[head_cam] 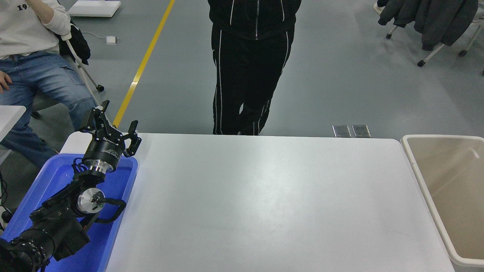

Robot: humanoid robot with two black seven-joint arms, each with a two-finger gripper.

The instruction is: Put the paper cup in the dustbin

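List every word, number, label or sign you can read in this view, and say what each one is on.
"19": black print on the white top of the seated person at upper left, cut off by the picture's edge.
White lettering on the body of the left gripper, parked over the blue tray: too small and blurred to read.
Nothing readable on the white table, the dustbin, or the yellow floor line.
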